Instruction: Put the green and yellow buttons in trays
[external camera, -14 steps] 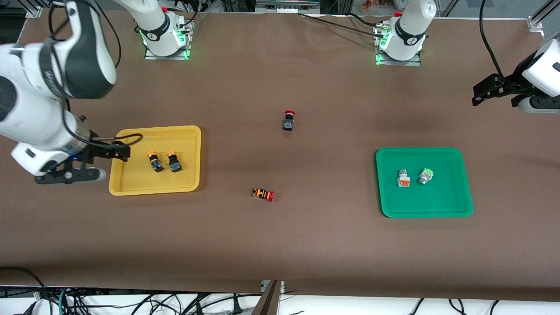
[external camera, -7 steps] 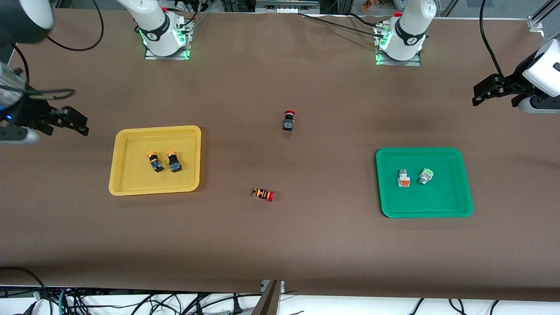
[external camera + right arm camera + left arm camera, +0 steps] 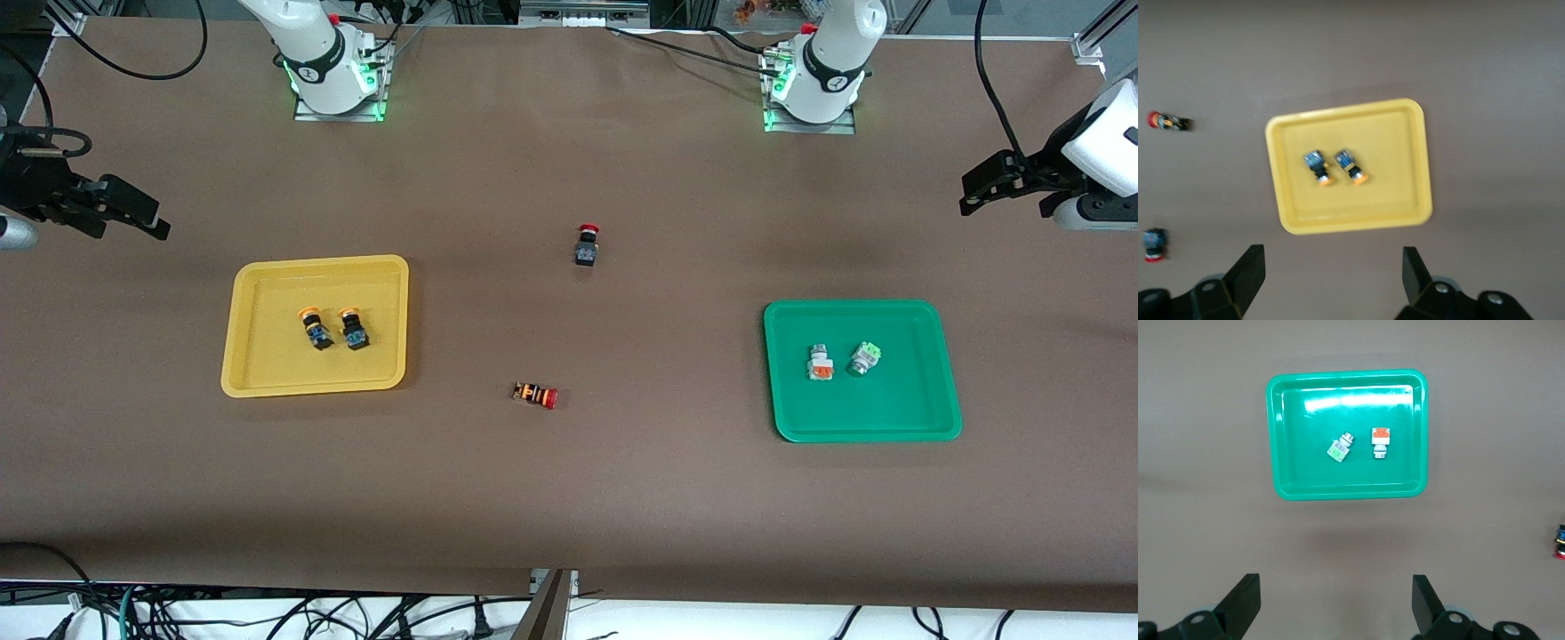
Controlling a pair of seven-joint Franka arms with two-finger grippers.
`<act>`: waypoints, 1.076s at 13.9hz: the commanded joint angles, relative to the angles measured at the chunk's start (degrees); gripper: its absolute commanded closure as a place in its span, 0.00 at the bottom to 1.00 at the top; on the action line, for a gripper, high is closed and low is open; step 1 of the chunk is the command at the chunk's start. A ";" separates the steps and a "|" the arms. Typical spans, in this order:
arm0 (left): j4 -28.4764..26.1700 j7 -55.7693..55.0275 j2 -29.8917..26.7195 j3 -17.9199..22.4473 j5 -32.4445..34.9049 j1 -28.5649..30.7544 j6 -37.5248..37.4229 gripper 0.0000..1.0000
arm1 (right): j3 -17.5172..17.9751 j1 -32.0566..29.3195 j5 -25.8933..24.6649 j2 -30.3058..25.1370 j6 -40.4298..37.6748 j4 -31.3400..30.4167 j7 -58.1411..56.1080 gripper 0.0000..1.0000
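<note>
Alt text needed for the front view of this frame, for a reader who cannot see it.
A yellow tray holds two yellow-capped buttons and a green tray holds two white buttons. Two red-capped buttons lie on the brown table between the trays. The open right hand and left hand hang at the table's ends.

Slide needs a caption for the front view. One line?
Sorted: two buttons each in yellow tray and green tray; both grippers open, empty.
</note>
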 commanded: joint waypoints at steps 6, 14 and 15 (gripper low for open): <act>1.88 0.66 1.05 0.32 0.64 -0.36 -1.36 0.00 | -0.46 2.13 -6.14 0.69 -3.98 4.05 0.17 0.08; 1.88 0.66 1.14 0.32 0.64 -0.36 -1.36 0.00 | -0.28 2.13 -2.27 3.41 -3.01 4.14 0.52 0.08; 1.97 0.66 1.14 0.32 0.64 -0.36 -1.36 0.00 | -0.28 2.22 -2.18 3.68 -3.01 4.23 0.87 0.06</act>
